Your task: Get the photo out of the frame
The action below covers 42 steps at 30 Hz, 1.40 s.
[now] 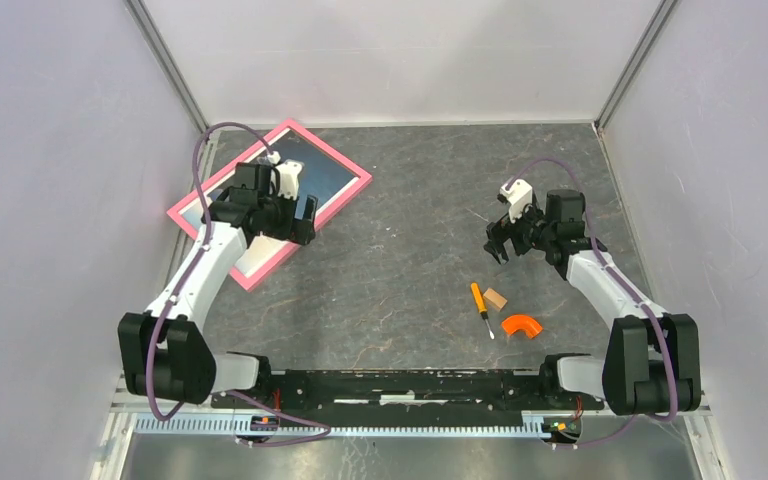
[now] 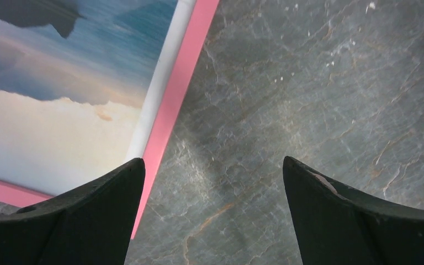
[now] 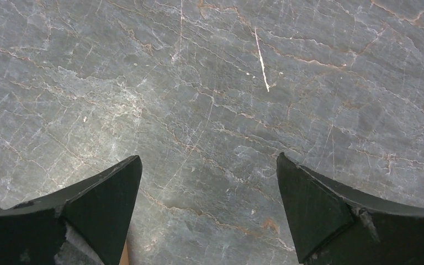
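- The frame [image 1: 329, 151] is shown lying flat at the far left of the grey stone-patterned table [image 1: 400, 220], turned at a slant to the table edges, with its pink rim uppermost.
- The photo [image 1: 328, 180] is seen face up inside the frame. In the left wrist view its pale sky and blue sea are bounded by a thin white border [image 2: 163, 72], which lies directly against the pink rim.
- The left gripper [image 1: 305, 222] is held over the frame's near-right side with its jaws spread wide and nothing between them. In the wrist view one finger [image 2: 105, 199] overlaps the rim, and the other is over bare table.
- The left fingers do not touch the frame.
- The right gripper [image 1: 498, 245] is positioned over bare table at the right, well apart from the frame. Its jaws are likewise spread wide, and nothing is gripped.
- An orange-handled screwdriver [image 1: 480, 310], a small wooden block [image 1: 496, 298] and an orange curved piece [image 1: 522, 325] are grouped near the right arm. The block is just beside the screwdriver.
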Each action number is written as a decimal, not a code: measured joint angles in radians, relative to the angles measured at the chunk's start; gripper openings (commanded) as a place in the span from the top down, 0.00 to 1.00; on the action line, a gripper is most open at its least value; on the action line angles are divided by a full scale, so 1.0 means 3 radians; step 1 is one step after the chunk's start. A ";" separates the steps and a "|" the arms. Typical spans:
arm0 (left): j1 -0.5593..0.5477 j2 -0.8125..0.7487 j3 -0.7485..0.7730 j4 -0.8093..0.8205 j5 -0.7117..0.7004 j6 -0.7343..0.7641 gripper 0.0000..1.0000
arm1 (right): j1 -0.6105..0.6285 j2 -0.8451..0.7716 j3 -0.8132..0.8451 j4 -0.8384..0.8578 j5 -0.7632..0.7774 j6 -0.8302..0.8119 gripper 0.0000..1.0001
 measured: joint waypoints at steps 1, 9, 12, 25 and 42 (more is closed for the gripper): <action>0.0000 0.0014 0.0029 0.0032 0.0011 -0.0015 0.00 | 0.0000 0.0000 0.0014 -0.0020 -0.0008 -0.0001 0.02; -0.0009 0.0880 0.1047 -0.0084 0.0120 0.0048 0.00 | 0.0000 0.0001 0.0055 -0.0089 -0.0048 -0.0074 0.02; -0.0043 0.1373 0.1513 -0.0167 0.0158 0.0160 0.00 | 0.0000 0.0033 0.0088 -0.0149 -0.0051 -0.0103 0.02; -0.0401 0.2581 0.2318 -0.0387 -0.0098 0.0333 0.12 | 0.0000 0.0098 0.0155 -0.0192 0.0142 -0.0081 0.02; -0.0591 0.3103 0.2607 -0.0398 -0.0275 0.0500 0.54 | -0.0099 0.0163 0.0228 -0.0291 -0.0118 -0.0150 0.02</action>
